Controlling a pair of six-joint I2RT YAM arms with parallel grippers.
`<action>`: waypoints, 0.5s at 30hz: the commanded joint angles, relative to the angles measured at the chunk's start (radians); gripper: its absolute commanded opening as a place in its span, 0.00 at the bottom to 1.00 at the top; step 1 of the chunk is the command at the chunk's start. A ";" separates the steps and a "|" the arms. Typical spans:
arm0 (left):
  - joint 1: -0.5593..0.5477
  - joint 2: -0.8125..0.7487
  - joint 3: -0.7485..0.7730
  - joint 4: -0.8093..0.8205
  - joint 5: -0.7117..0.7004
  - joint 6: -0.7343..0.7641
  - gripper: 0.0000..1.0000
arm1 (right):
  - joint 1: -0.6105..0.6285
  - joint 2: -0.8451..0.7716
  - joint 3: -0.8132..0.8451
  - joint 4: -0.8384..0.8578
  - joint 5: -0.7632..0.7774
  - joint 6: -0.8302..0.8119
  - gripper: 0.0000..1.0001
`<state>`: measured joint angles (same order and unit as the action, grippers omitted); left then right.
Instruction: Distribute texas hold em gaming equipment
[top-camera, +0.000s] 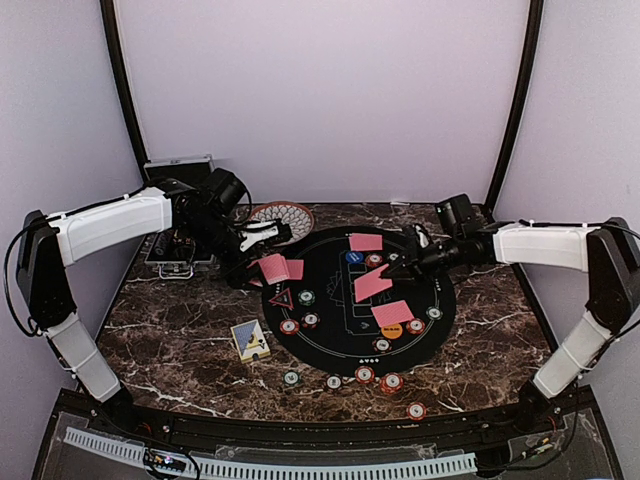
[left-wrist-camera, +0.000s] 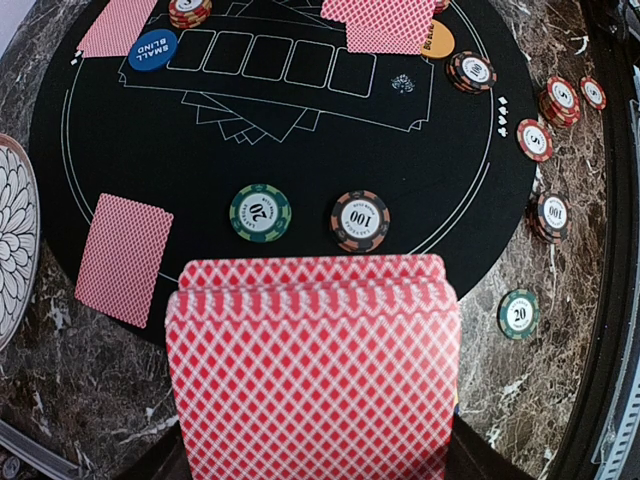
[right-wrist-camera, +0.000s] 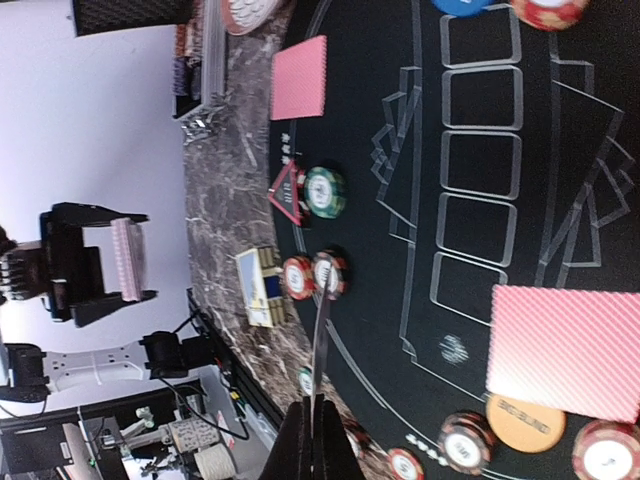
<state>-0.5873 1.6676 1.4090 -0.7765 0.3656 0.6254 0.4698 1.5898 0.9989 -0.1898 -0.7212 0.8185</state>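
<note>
Red-backed playing card (right-wrist-camera: 322, 340), pinched edge-on by the right pincer (right-wrist-camera: 318, 415), needed laying flat on the black round mat (right-wrist-camera: 360, 330) beneath; left pincer (top-camera: 258, 262) clamped the deck (left-wrist-camera: 312, 370).

Mat (top-camera: 330, 345): on the middle of the table (top-camera: 180, 340).
Bowl (top-camera: 283, 216): on the table, behind the mat's left rim.
Case (top-camera: 178, 172): far-left corner, left of the bowl.
Card box (top-camera: 249, 340): on the table, just left of the mat.
Triangle marker (top-camera: 281, 299): on the mat's left rim, a chip (top-camera: 306, 297) just right of it.
Loose chips (top-camera: 365, 375): on the table, in front of the mat.
Near-right card (top-camera: 392, 313): on the mat, touching a button (top-camera: 392, 329).
Deck (left-wrist-camera: 315, 370): in the left pincer (top-camera: 268, 262), over the mat's left edge.
Single card (right-wrist-camera: 322, 330): edge-on in the right pincer (right-wrist-camera: 320, 410), over the mat.
</note>
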 joint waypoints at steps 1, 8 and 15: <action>-0.002 -0.032 0.000 -0.010 0.019 0.014 0.00 | -0.053 -0.045 -0.075 -0.167 0.062 -0.144 0.00; -0.002 -0.028 0.000 -0.010 0.023 0.009 0.00 | -0.104 -0.031 -0.099 -0.207 0.114 -0.208 0.00; -0.002 -0.031 -0.002 -0.016 0.023 0.010 0.00 | -0.105 0.019 -0.067 -0.195 0.129 -0.219 0.02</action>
<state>-0.5873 1.6676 1.4090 -0.7769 0.3664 0.6254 0.3698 1.5806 0.9001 -0.3897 -0.6155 0.6300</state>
